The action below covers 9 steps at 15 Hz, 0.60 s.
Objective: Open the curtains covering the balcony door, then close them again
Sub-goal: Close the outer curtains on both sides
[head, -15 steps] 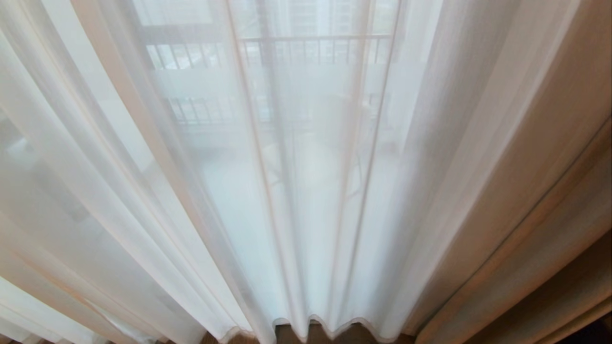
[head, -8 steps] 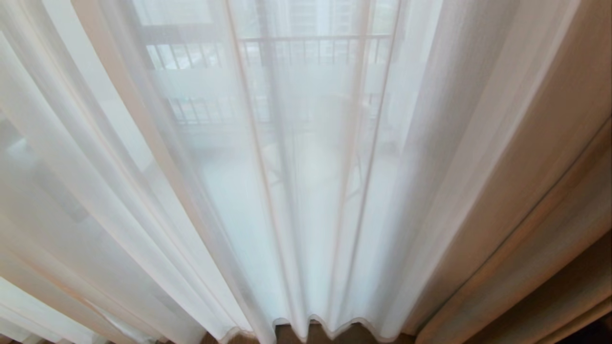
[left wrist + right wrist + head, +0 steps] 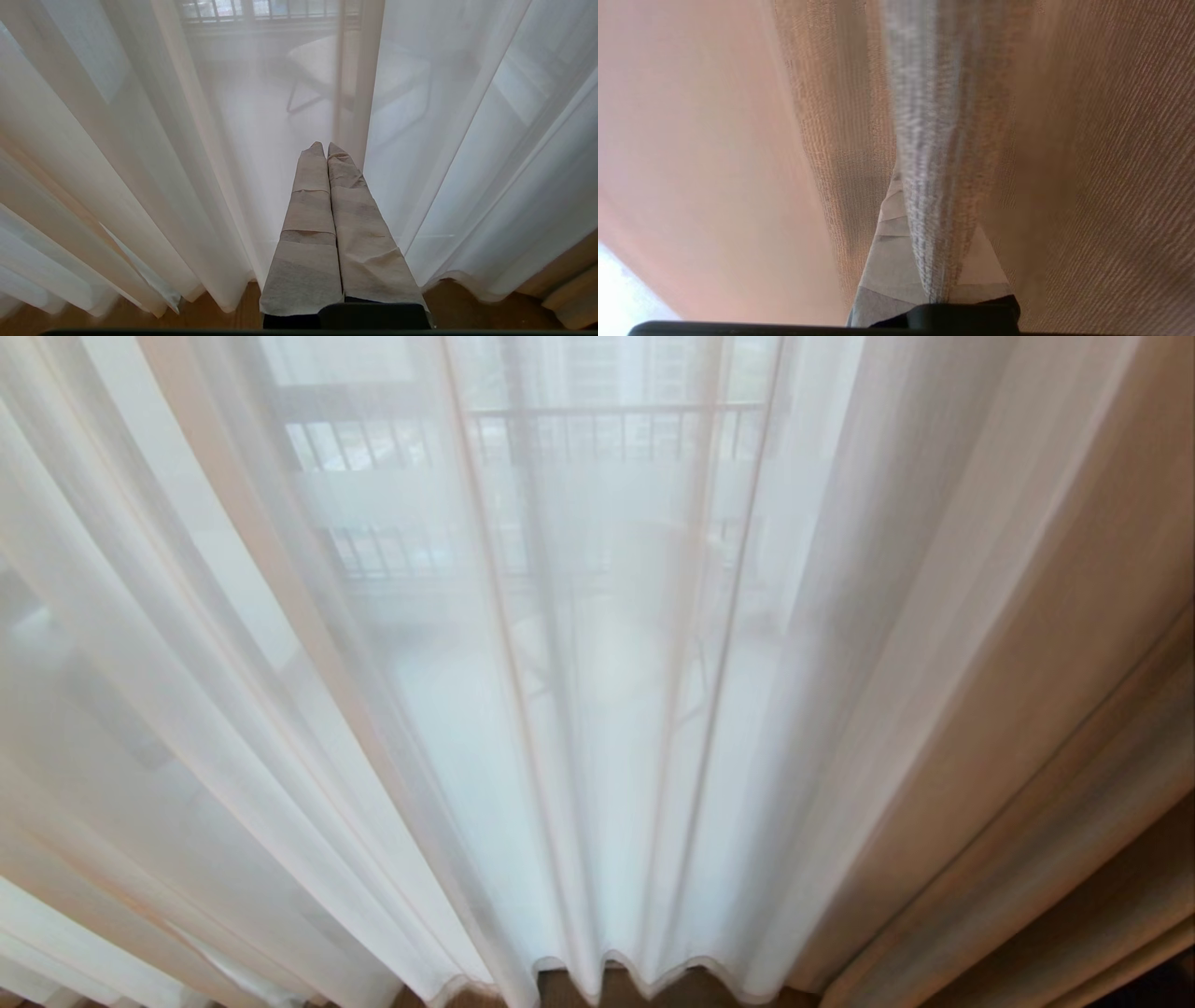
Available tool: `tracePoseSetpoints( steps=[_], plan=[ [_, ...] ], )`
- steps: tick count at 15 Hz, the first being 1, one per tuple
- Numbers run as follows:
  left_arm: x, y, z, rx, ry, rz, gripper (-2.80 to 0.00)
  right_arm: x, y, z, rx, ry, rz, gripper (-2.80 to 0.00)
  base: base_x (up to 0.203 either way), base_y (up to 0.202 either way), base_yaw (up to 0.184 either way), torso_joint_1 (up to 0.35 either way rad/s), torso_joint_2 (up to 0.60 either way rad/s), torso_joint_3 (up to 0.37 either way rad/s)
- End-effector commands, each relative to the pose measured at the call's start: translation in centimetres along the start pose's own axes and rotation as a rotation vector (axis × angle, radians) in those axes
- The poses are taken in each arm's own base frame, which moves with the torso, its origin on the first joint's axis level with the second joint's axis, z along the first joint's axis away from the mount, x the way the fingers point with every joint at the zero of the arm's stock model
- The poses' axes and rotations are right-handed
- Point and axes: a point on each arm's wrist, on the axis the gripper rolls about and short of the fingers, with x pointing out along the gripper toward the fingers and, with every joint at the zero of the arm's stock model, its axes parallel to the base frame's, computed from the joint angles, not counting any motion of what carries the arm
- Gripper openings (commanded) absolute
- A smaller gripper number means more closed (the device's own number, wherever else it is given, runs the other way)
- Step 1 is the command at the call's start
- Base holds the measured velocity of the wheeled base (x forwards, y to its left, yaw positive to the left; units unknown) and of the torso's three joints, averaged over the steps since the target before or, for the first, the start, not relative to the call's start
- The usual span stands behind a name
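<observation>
So the right gripper [image 3: 936,261] is clenched on a fold of the thick beige curtain [image 3: 938,116], probably to drag it sideways. The left gripper [image 3: 325,149] is pinched shut on nothing, low center, facing the sheer curtain [image 3: 597,709]. The balcony door only ghosts through, upper center.

Two layers of curtains are counted: one white sheer layer [image 3: 560,728], spread over the left and centre of the head view, and one thick beige layer [image 3: 1055,709] at the right edge. One dark railing [image 3: 607,429] is made out through the sheer at the top centre. One chair [image 3: 355,70] is seen behind the sheer in the upper middle of the left wrist view. Two grippers are counted, the left gripper [image 3: 322,147] and the right gripper [image 3: 924,261], each with two tape-wrapped fingers.
</observation>
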Motion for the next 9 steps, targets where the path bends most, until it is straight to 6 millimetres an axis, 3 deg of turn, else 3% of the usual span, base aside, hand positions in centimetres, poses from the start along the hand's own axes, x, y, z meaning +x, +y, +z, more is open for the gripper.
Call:
tracePoseSetpoints(
  steps=[1, 5, 9],
  plan=[
    [0.0, 0.0, 0.0, 0.0, 0.0, 0.0, -2.8, -0.3, 0.1, 0.3, 0.012, -0.014, 0.002, -2.8, 0.0, 0.0, 0.0, 0.0, 0.0, 0.0],
    [0.0, 0.0, 0.0, 0.0, 0.0, -0.001, -2.8, -1.9, 0.6, 1.7, 0.004, -0.052, 0.029, -2.8, 0.0, 0.0, 0.0, 0.0, 0.0, 0.0],
    [0.0, 0.0, 0.0, 0.0, 0.0, 0.0, -2.8, -5.5, 2.0, 3.8, -0.002, -0.107, 0.169, -2.8, 0.0, 0.0, 0.0, 0.0, 0.0, 0.0]
  ],
)
